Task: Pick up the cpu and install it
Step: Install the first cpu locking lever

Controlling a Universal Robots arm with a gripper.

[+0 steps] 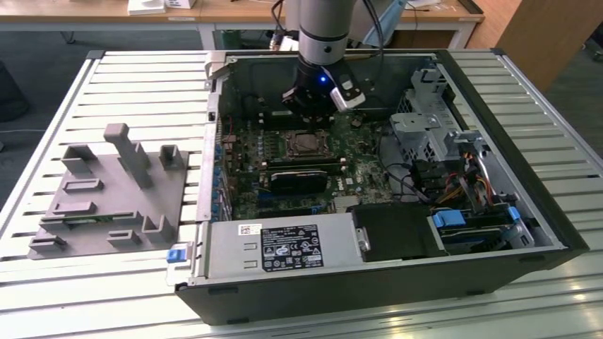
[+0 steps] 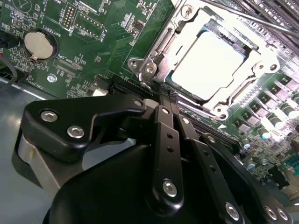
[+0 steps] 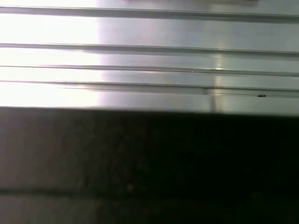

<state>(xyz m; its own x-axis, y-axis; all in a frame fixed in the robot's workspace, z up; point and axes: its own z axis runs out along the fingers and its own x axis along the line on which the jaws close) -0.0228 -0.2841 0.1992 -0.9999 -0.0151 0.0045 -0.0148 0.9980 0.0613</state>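
Note:
The cpu (image 1: 303, 143) is a shiny silver square lying in the motherboard socket inside the open computer case (image 1: 527, 212). In the second wrist view the cpu (image 2: 210, 63) sits under the socket's metal frame (image 2: 154, 65), which lies down around its edges. My gripper (image 1: 307, 116) hangs from the arm just above the socket, toward the case's back wall. In the second wrist view my gripper (image 2: 163, 100) has its black fingers (image 2: 164, 140) drawn together with nothing between them. Their tips stand just off the socket frame's edge, apart from the chip.
A black heatsink block (image 1: 296, 176) lies on the board in front of the socket. A power supply (image 1: 282, 247) fills the case's near side and a drive cage (image 1: 424, 127) stands at the exterior view's right. A grey parts fixture (image 1: 104, 198) rests on the slatted table (image 1: 141, 78).

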